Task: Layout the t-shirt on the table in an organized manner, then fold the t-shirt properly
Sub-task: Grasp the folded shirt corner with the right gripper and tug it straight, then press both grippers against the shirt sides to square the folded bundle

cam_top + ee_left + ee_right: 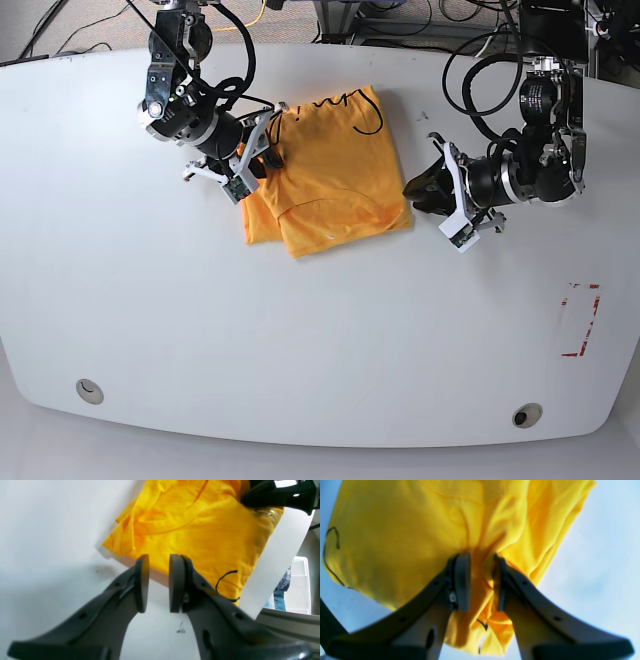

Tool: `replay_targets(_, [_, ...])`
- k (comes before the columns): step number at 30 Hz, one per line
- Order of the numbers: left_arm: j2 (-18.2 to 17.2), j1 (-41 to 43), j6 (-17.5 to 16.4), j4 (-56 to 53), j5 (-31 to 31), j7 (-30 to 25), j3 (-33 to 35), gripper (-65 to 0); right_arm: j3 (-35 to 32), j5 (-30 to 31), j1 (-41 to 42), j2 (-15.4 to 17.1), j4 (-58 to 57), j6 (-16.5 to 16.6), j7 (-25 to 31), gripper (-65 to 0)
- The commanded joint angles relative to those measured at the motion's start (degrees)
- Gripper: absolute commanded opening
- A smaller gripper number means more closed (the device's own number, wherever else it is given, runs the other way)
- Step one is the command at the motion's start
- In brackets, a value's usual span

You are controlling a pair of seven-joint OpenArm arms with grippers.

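On the big white smooth counter [300, 350] lies the soft orange-yellow cotton t-shirt [335, 180], near the far side and a bit toward the right arm. It looks already folded into a small, lumpy block with a thin black line print showing at its far end, so most of the job seems done. What may be left is to tidy the bumpy side. The right pincer [481, 580] is opening just above the shirt, with its two dark pads apart and holding nothing. The left pincer [158, 582] sits just beside the shirt's other edge, well above the bare counter, with its pads a little apart and nothing between them. The shirt is well away from the counter's curved edges. There is lots of open room on the near side, where two round grey grommets [89, 391] sit, and a red tape outline [580, 320] is well apart from the shirt
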Motion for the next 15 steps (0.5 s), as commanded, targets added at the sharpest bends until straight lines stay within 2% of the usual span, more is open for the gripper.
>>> replay_targets(1, [-0.5,-0.8,-0.1,0.9,-1.1,-1.2,-0.3,-52.5,0.3,1.0,1.1,0.3,3.7,0.1,-1.1,-47.6])
replay_targets(7, [-0.5,-1.9,-0.1,0.8,-1.0,-1.2,-0.3,-52.5,0.6,0.6,4.0,0.7,7.2,0.1,-3.8,-34.6])
replay_targets(9, [-0.5,-2.0,-0.1,0.1,-0.9,-1.2,-0.2,-52.5,1.6,0.6,5.3,2.5,7.0,0.1,-3.6,-32.0])
replay_targets(12, [-0.4,-2.3,-0.1,-1.4,0.1,-1.2,-0.2,-52.5,3.7,0.6,8.1,3.2,4.7,0.1,-3.6,-33.9])
replay_targets(15, [0.6,-2.5,-0.1,-2.7,2.5,-1.3,-0.2,-52.5,5.7,0.6,10.8,3.6,0.6,0.1,-3.3,-40.3])
